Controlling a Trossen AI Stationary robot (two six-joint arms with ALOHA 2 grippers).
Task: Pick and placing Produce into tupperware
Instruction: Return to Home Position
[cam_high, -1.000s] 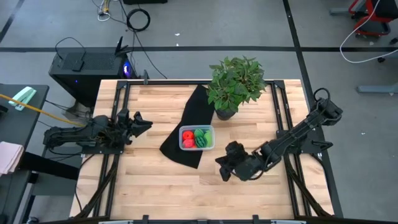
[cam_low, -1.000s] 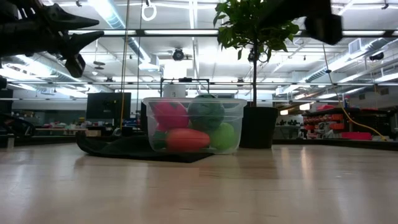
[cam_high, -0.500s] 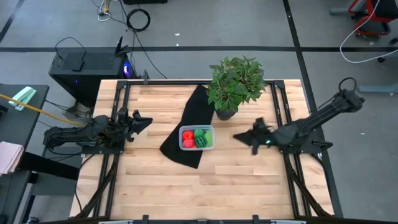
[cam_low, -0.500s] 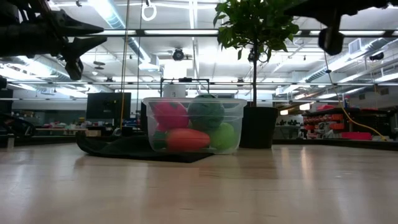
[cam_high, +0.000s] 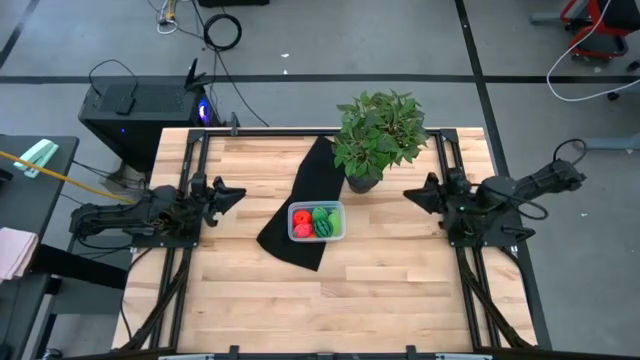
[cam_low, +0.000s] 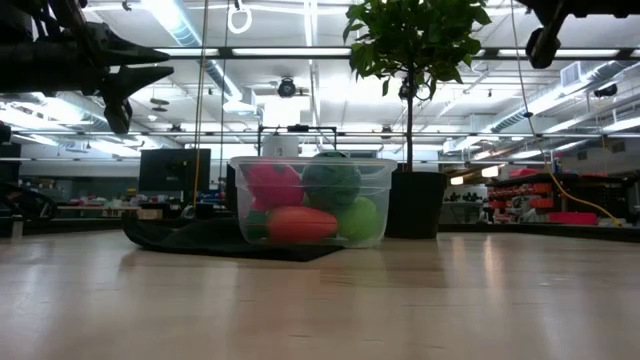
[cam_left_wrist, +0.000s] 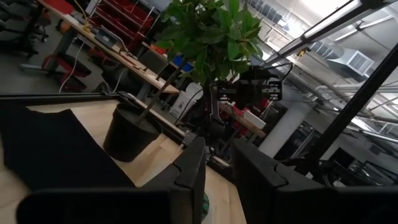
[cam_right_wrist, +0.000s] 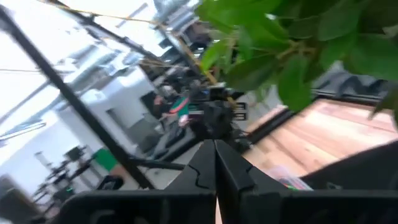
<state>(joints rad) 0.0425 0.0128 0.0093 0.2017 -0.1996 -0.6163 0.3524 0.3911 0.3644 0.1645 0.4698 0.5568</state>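
The tupperware is a small clear box standing partly on the black cloth, mid-table. The produce lies inside it: red pieces, a bright green one and the dark striped ball. The low view shows the tupperware holding a red piece, the dark green ball, an orange-red piece and a bright green one. My left gripper hovers open, left of the box. My right gripper hangs shut, right of the potted plant.
A leafy potted plant stands at the table's far side, just beyond the box. The black cloth runs from the plant toward the near left. Bare wood spreads across the near half of the table.
My right gripper has drawn back from the near middle of the table toward the right and far side, rising as it went, and its arm has folded up near the right edge. The box and produce have stayed put.
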